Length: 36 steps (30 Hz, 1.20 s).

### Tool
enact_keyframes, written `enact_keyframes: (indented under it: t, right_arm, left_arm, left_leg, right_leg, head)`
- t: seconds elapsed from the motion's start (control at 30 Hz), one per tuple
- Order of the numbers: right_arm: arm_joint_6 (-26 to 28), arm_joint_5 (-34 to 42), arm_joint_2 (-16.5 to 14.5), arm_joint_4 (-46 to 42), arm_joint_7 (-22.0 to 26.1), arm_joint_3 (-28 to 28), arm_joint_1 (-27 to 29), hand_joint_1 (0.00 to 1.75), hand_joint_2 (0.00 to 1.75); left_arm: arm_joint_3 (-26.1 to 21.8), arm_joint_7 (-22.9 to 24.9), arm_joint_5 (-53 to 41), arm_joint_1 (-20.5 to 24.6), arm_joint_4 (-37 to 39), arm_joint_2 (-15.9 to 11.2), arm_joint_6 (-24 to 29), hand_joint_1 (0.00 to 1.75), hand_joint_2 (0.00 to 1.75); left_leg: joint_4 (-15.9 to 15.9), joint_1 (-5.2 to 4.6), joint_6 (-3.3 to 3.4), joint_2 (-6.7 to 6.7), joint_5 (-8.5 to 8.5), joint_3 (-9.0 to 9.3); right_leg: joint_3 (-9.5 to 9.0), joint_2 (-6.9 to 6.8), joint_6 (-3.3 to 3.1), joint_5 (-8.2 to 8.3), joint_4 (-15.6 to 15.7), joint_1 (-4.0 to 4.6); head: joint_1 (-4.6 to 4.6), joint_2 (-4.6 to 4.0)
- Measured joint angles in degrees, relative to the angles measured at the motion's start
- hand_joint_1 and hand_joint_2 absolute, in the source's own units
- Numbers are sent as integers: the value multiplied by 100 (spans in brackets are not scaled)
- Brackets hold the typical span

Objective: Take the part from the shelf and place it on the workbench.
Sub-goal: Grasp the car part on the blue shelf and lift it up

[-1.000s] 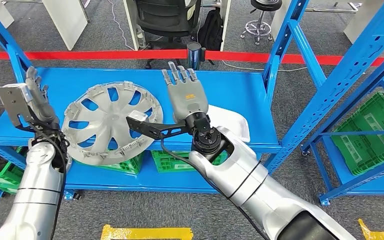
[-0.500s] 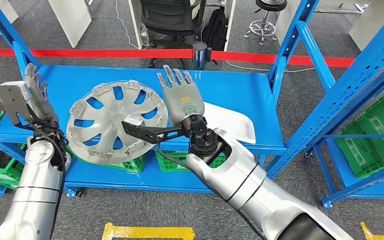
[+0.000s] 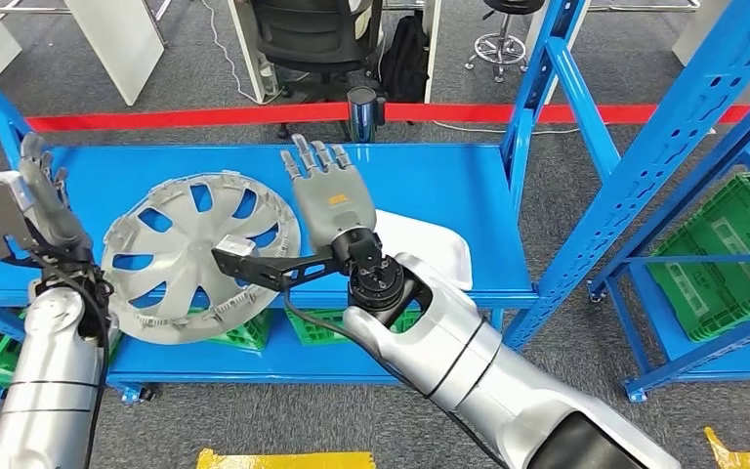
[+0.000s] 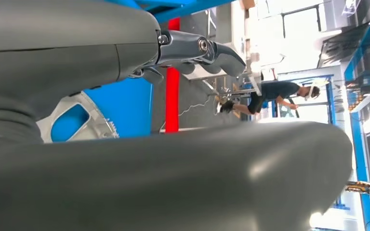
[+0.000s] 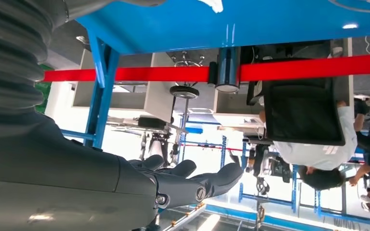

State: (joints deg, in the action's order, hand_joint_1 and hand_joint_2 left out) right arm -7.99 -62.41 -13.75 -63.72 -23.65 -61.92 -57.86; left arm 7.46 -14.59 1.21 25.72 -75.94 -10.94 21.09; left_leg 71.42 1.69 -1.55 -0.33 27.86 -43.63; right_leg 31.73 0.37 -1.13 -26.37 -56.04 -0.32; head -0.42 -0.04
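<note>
Hubcap unlabelled on shelf; left hand, right hand spread, empty.

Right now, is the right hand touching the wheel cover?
Cannot tell. In the head view the right hand, fingers straight, stands at the edge of the wheel cover and overlaps its rim, but neither contact nor a gap shows plainly.

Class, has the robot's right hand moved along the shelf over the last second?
Yes: right hand edged left, away from the bollard, toward the wheel cover.
</note>
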Motion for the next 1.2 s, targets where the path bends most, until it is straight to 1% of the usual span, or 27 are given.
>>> enact_keyframes:
  t: [0.03,0.07,0.1,0.13,0.17,0.2,0.23,0.27,0.3,0.33,0.4,0.43,0.47,0.5,0.53,0.57,0.6,0.63,0.67,0.7,0.73,0.77,0.8,0.9,1.03,1.13,1.2]
  right_arm:
    - [-5,4,-3,-2,0,-10,11,0,175]
    - [-9,5,-5,-8,0,-20,14,0,175]
    - [-14,6,-14,-20,0,-29,7,0,175]
    - [-16,7,-23,-33,0,-37,-1,0,175]
    - [-20,9,-31,-48,0,-49,-6,0,175]
    - [-23,11,-40,-62,0,-58,-12,0,175]
    - [-22,13,-45,-73,0,-65,-9,0,175]
    - [-22,14,-50,-84,0,-71,-8,0,175]
    - [-20,14,-54,-98,0,-72,-14,0,175]
    - [-18,14,-57,-110,0,-72,-20,0,175]
    - [-16,15,-50,-124,0,-80,-15,0,175]
    - [-15,16,-44,-125,1,-87,5,0,175]
    - [-11,19,-38,-125,4,-98,32,0,175]
    - [-2,27,-35,-124,16,-108,59,0,175]
    - [18,41,-38,-125,44,-118,79,0,175]
    - [58,57,-50,-126,93,-125,90,0,175]
    - [125,71,-71,-129,164,-132,99,0,175]
    - [202,81,-102,-134,239,-139,107,0,175]
    - [291,83,-148,-144,326,-153,121,0,175]
    - [373,80,-194,-156,403,-171,149,0,175]
    - [443,74,-239,-168,473,-198,187,0,175]
    - [505,71,-278,-179,540,-228,235,0,175]
    - [554,84,-309,-183,601,-256,301,0,175]
    - [657,335,-406,-185,808,-316,501,0,175]
    - [735,954,-486,-184,1061,-350,680,0,175]
    - [815,1471,-543,-166,1238,-366,842,0,175]
    - [863,1716,-576,-145,1305,-389,945,0,175]
  left_arm:
    - [-5,-2,-2,-11,-9,-3,0,0,0]
    - [-9,-4,-5,-17,-17,-5,2,0,0]
    - [-11,-6,-9,-18,-30,-13,2,0,0]
    - [-14,-7,-11,-23,-44,-19,3,0,0]
    - [-15,-9,-14,-37,-58,-22,4,0,0]
    - [-15,-10,-15,-49,-73,-26,3,0,0]
    - [-17,-15,-15,-62,-89,-25,4,0,0]
    - [-19,-21,-16,-71,-105,-23,4,0,0]
    - [-22,-28,-17,-68,-121,-22,5,0,0]
    - [-26,-34,-17,-65,-136,-23,6,0,0]
    - [-31,-40,-17,-84,-149,-23,14,0,0]
    - [-31,-40,-19,-111,-149,-23,27,0,0]
    - [-31,-40,-27,-142,-148,-22,51,0,0]
    - [-31,-41,-40,-165,-146,-20,81,0,0]
    - [-31,-43,-56,-178,-147,-19,115,0,0]
    - [-32,-49,-73,-182,-149,-18,146,0,0]
    - [-32,-57,-87,-183,-151,-14,170,0,0]
    - [-33,-67,-96,-183,-154,-10,189,0,0]
    - [-36,-74,-99,-188,-156,-8,201,0,0]
    - [-37,-80,-97,-201,-155,1,208,0,0]
    - [-35,-87,-92,-212,-155,9,211,0,0]
    - [-34,-97,-87,-224,-154,19,214,0,0]
    - [-30,-114,-82,-233,-151,30,217,0,0]
    - [-27,-166,-62,-231,-151,38,233,0,0]
    - [-27,-189,-25,-230,-151,38,237,0,0]
    - [-27,-205,14,-215,-149,37,241,0,0]
    - [-27,-208,33,-198,-146,35,256,0,0]
  left_leg:
    - [-305,20,-18,17,-267,80]
    - [-665,34,-51,39,-482,213]
    - [-1001,34,-74,51,-603,375]
    - [-1211,28,-66,56,-626,490]
    - [-1305,17,-45,53,-570,550]
    - [-1340,6,7,39,-523,579]
    - [-1330,11,63,24,-490,576]
    - [-1332,16,100,7,-467,588]
    - [-1329,21,138,-9,-442,615]
    - [-1330,24,167,-25,-422,650]
    - [-1331,-3,205,-44,-376,715]
    - [-1331,-27,217,-55,-346,755]
    - [-1331,-55,226,-65,-309,801]
    - [-1331,-89,232,-76,-269,854]
    - [-1332,-127,237,-87,-230,914]
    - [-1339,-164,239,-95,-192,976]
    - [-1361,-191,241,-96,-164,1034]
    - [-1399,-195,240,-94,-148,1079]
    - [-1452,-178,230,-91,-144,1109]
    - [-1480,-155,220,-79,-156,1121]
    - [-1513,-129,212,-70,-165,1134]
    - [-1529,-116,204,-59,-171,1145]
    - [-1530,-116,204,-49,-171,1154]
    - [-1546,-137,205,-45,-146,1167]
    - [-1546,-150,209,-44,-133,1170]
    - [-1547,-150,211,-43,-131,1172]
    - [-1547,-150,211,-43,-131,1174]
  right_leg:
    - [-58,1,26,-61,-24,-12]
    - [-99,0,64,-131,-47,-20]
    - [-126,1,109,-195,-81,-16]
    - [-127,3,150,-239,-100,-9]
    - [-121,3,188,-266,-115,2]
    - [-125,4,217,-275,-120,12]
    - [-124,1,243,-288,-116,10]
    - [-105,-7,270,-308,-159,7]
    - [-31,-14,294,-341,-281,4]
    - [121,-20,314,-399,-527,0]
    - [607,-25,321,-593,-1279,5]
    - [850,-25,308,-683,-1606,14]
    - [1028,-24,281,-709,-1779,29]
    - [1107,-24,235,-608,-1740,52]
    - [1092,-23,165,-371,-1495,88]
    - [1005,-23,66,-46,-1102,141]
    - [896,-32,-53,220,-726,194]
    - [797,-36,-156,396,-409,249]
    - [694,-39,-232,474,-190,295]
    - [614,-45,-274,496,-76,318]
    - [550,-38,-275,537,6,337]
    - [496,-36,-272,583,56,343]
    - [482,-35,-268,608,70,339]
    - [486,-29,-230,548,53,312]
    - [490,-30,-173,514,51,295]
    - [490,-30,-145,512,51,293]
    - [490,-30,-140,515,50,292]
  head:
    - [-21,0]
    - [-39,0]
    - [-72,0]
    - [-98,0]
    - [-109,0]
    - [-120,0]
    - [-103,0]
    - [-80,0]
    - [-61,0]
    - [-31,0]
    - [39,0]
    - [71,0]
    - [101,0]
    - [128,0]
    - [153,0]
    - [178,0]
    - [177,0]
    - [153,0]
    - [145,0]
    - [133,0]
    - [140,0]
    - [169,0]
    - [177,0]
    - [174,0]
    - [161,0]
    - [154,0]
    - [149,0]
